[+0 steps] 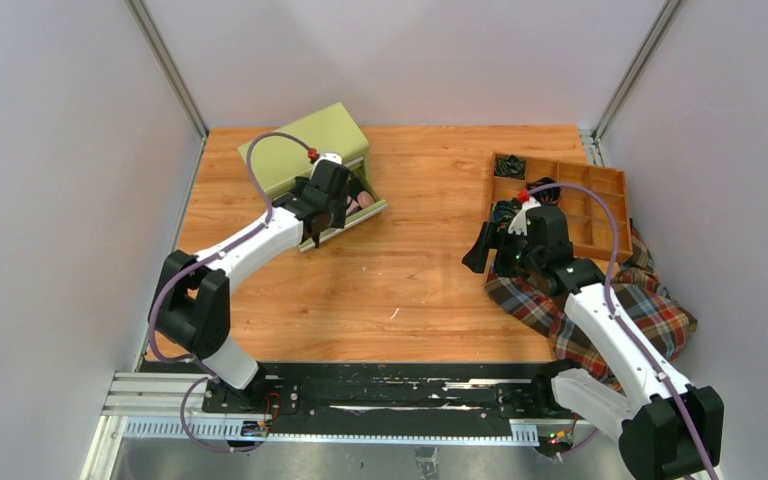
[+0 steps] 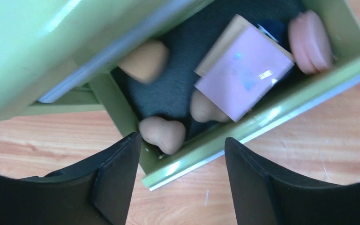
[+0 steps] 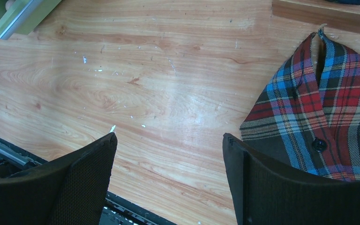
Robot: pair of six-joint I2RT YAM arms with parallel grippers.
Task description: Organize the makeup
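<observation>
A green drawer box [image 1: 310, 140] stands at the back left with its drawer [image 2: 262, 123] pulled open. In the drawer lie a pink square pad [image 2: 246, 75] over a tan square, a pink round disc [image 2: 311, 41], a bit of the navy compact [image 2: 272, 29] and three tan egg-shaped sponges [image 2: 161, 133]. My left gripper [image 2: 180, 161] is open and empty, just above the drawer's front corner [image 1: 320, 215]. My right gripper [image 3: 168, 150] is open and empty above bare wood beside the plaid cloth [image 3: 328, 108]. The white tube and clear bottles are not in view.
A brown wooden divided tray [image 1: 580, 200] stands at the back right with black coiled bands [image 1: 509, 167] in three compartments. The plaid cloth [image 1: 610, 300] lies bunched at the right, under my right arm. Grey walls enclose the table.
</observation>
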